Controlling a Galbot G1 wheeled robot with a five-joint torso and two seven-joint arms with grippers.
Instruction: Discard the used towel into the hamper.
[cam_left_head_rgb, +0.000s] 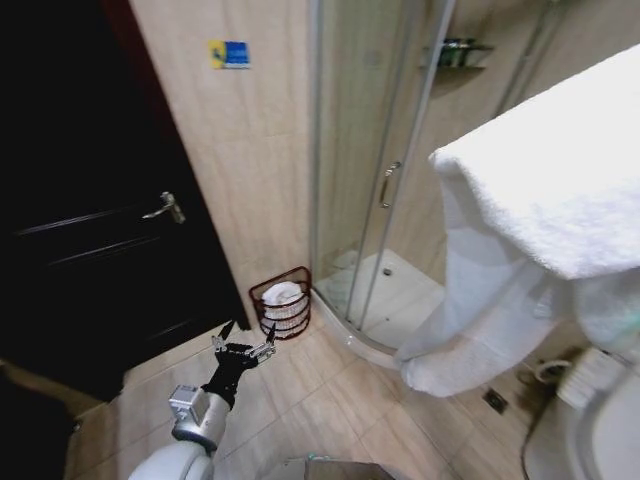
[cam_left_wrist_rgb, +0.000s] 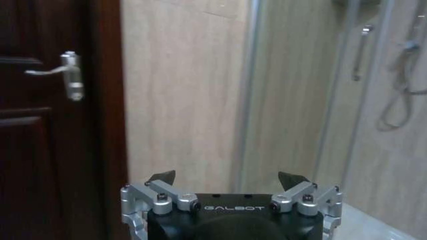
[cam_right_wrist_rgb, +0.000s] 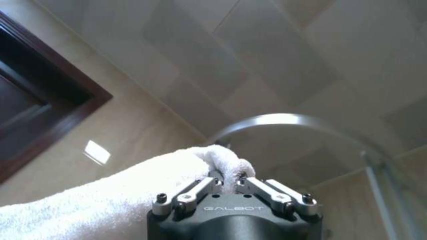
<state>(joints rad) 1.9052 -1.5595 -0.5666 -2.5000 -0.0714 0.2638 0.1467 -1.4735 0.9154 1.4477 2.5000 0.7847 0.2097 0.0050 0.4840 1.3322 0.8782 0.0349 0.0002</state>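
The right gripper (cam_right_wrist_rgb: 228, 186) is pinched tight on a fold of the white towel (cam_left_head_rgb: 545, 230), lifted high so the cloth drapes large across the right of the head view, its lower edge hanging above the tiled floor (cam_left_head_rgb: 330, 410). The left gripper (cam_left_head_rgb: 243, 345) is held at about door-handle height with fingers spread and empty, well above the hamper (cam_left_head_rgb: 281, 305). The hamper sits on the floor against the beige wall, between the dark door (cam_left_head_rgb: 90, 230) and the curved shower enclosure (cam_left_head_rgb: 375, 180), already holding white cloth. Bare tile lies open between the hanging towel and the hamper.
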